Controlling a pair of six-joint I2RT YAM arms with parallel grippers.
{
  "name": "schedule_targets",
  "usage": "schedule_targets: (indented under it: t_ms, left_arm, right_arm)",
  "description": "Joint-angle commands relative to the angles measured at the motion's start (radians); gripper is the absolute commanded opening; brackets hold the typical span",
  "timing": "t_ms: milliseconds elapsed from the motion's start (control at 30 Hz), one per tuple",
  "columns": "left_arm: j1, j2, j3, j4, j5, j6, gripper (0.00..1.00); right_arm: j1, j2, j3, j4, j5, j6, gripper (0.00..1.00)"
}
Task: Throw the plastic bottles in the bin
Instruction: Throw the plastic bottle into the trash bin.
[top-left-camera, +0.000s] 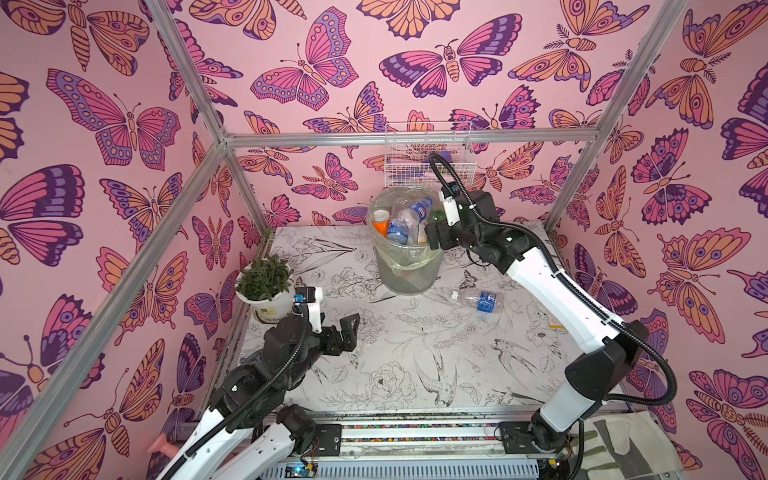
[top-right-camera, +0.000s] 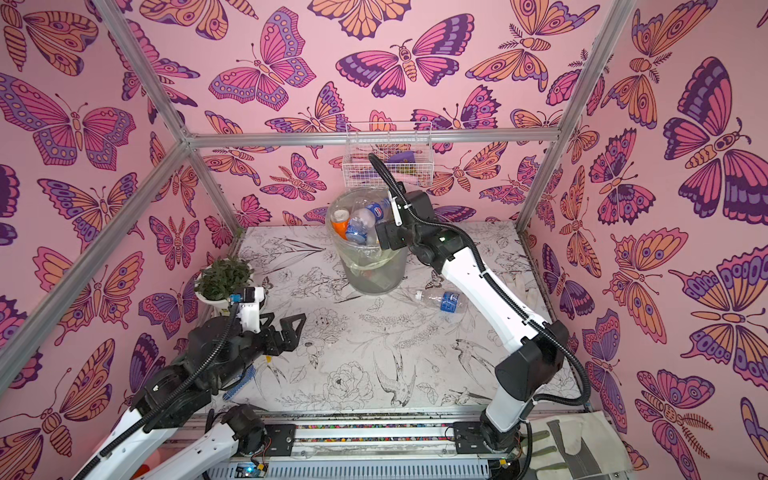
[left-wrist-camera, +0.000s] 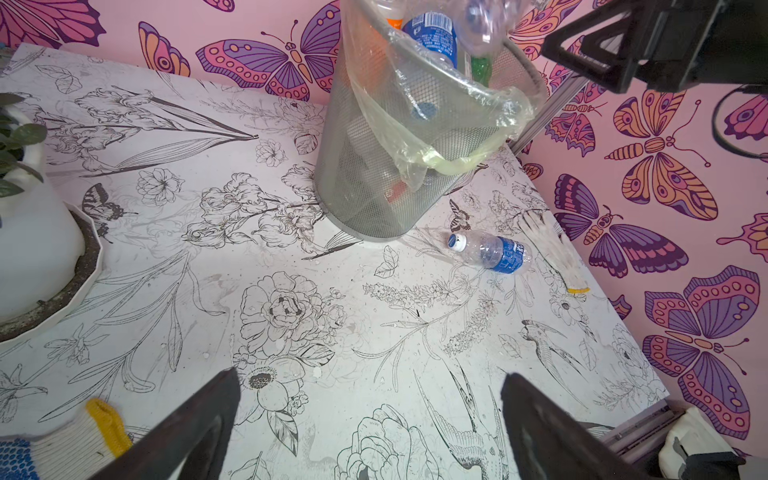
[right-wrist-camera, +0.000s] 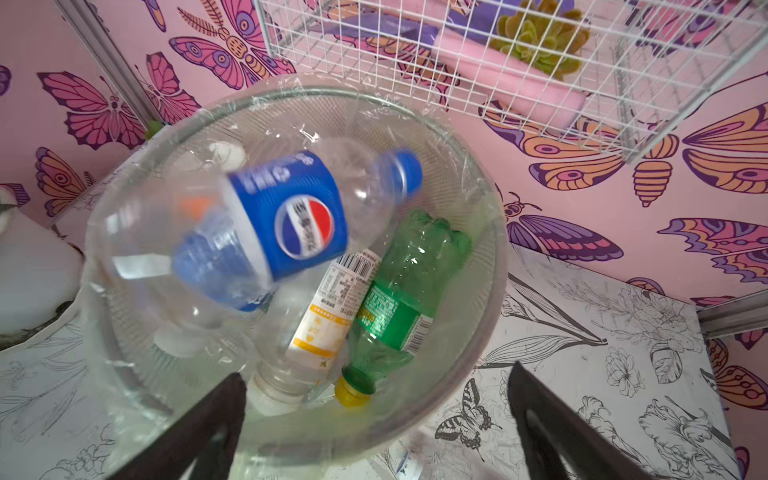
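The bin (top-left-camera: 407, 274) (top-right-camera: 374, 274) is a grey mesh bucket lined with a thin bag, standing at the back of the table. It holds several plastic bottles. Among them are a green one (right-wrist-camera: 399, 299) with a yellow cap, a yellow-labelled one (right-wrist-camera: 324, 328) and an orange one (top-left-camera: 380, 220). A clear bottle with a blue Pepsi label (right-wrist-camera: 291, 224) shows blurred over them, clear of the fingers. My right gripper (right-wrist-camera: 374, 378) (top-left-camera: 434, 237) hangs open at the bin's rim, holding nothing. One blue-labelled bottle (top-left-camera: 478, 300) (left-wrist-camera: 490, 251) lies on the table right of the bin. My left gripper (left-wrist-camera: 370, 376) (top-right-camera: 282, 320) is open over bare table, front left.
A white pot with a green plant (top-left-camera: 266, 291) stands at the left edge beside my left arm. A white wire basket (top-left-camera: 428, 153) hangs on the back wall above the bin. Work gloves lie by the loose bottle (left-wrist-camera: 548, 253) and near my left gripper (left-wrist-camera: 62, 440).
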Motion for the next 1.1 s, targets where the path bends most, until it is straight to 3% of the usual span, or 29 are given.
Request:
schedule_targets:
  t_ms: [0, 800, 1067]
  left_arm:
    - [-0.008, 0.004, 0.023, -0.021, -0.017, -0.009, 1.00]
    - [-0.007, 0.029, 0.029, -0.017, -0.018, -0.005, 1.00]
    - [-0.006, 0.014, 0.033, -0.018, -0.012, -0.003, 1.00]
  right_arm:
    - [-0.002, -0.121, -0.010, 0.010, -0.017, -0.012, 0.99]
    - [-0.033, -0.342, -0.260, 0.000, 0.066, 0.017, 0.99]
    - [-0.126, -0.334, -0.242, -0.185, 0.047, 0.112, 0.99]
